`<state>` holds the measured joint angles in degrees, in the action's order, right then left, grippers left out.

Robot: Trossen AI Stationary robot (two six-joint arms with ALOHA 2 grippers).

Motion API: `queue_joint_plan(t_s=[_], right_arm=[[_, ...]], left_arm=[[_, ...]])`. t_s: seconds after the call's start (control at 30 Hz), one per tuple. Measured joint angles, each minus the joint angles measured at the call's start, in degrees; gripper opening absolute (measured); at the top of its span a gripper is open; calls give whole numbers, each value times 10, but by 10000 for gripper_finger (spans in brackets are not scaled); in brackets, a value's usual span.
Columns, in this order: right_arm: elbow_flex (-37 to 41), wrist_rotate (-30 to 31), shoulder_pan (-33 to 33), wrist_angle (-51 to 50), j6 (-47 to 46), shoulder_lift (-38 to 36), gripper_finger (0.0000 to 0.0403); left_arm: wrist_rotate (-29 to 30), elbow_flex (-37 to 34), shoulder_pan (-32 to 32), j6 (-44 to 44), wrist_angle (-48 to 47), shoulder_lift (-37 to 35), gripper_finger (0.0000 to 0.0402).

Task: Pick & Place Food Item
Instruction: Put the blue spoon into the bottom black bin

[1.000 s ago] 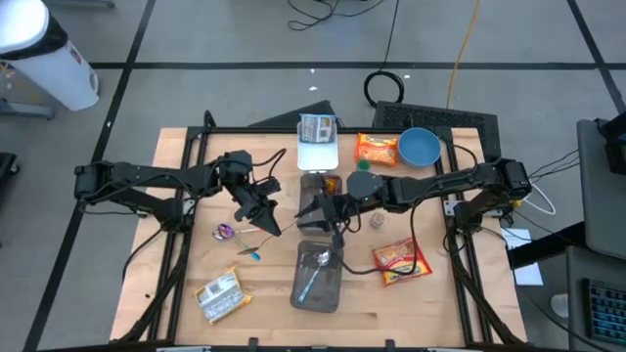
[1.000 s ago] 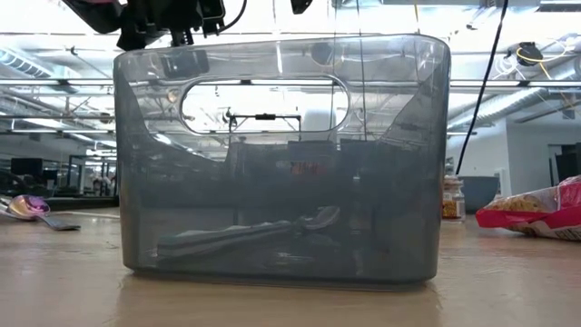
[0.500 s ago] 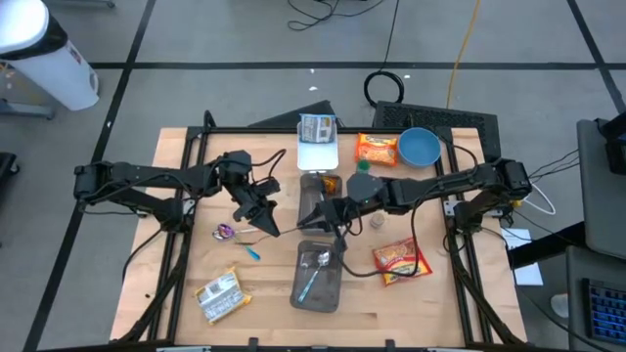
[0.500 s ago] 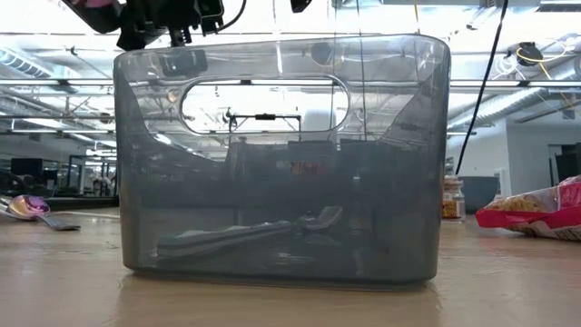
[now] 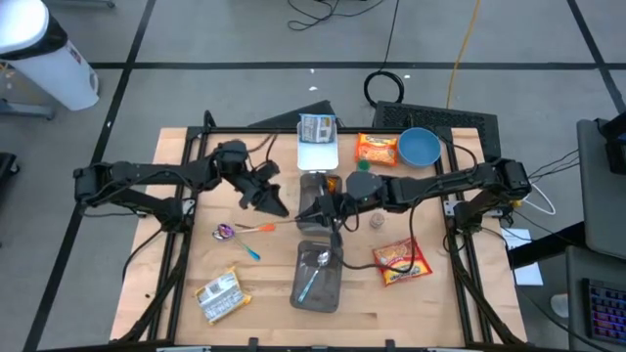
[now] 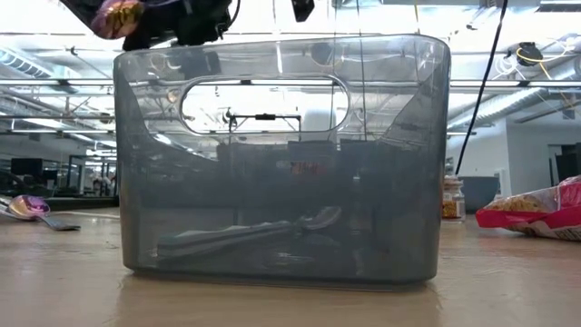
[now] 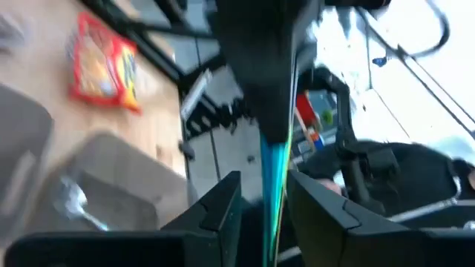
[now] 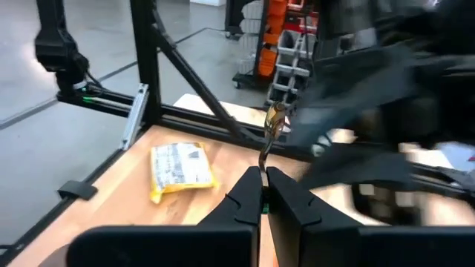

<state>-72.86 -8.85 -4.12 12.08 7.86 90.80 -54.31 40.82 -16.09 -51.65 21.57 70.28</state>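
Over the middle of the table, just beside the grey bin (image 5: 318,279), a thin utensil (image 8: 266,152) sits between both arms. I'd hold the right gripper (image 8: 261,187) steady and draw the left gripper (image 7: 263,189) straight back along the handle. Right is pinched tight on the utensil; left stands partly parted, with the handle loose between its fingers. The food lies on the table, ungripped: yellow packet (image 5: 217,293) near the front-left corner, red packet (image 5: 399,259) right of the bin.

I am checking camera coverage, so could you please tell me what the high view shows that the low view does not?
Only the high view shows the white tray, the yellow packet and both arms whole. Only the low view shows the room behind the table. Both show the grey bin with its spoon, the red snack bag and the purple-headed spoon.
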Motion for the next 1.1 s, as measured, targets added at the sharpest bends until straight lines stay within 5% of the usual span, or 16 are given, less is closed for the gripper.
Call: queue_joint_plan(t_s=[0.4,0.7,0.87,1.1], right_arm=[[0,5,0,-35,-12,-14,0],[1,125,2,-182,-10,-70,0],[0,166,16,-187,-14,-117,0],[0,190,54,-184,-50,-182,0]], left_arm=[[-20,0,-122,-11,59,-29,135],[-21,0,-236,-2,50,-104,136],[28,0,-273,56,-4,-147,136],[172,0,-281,176,-132,-210,136]])
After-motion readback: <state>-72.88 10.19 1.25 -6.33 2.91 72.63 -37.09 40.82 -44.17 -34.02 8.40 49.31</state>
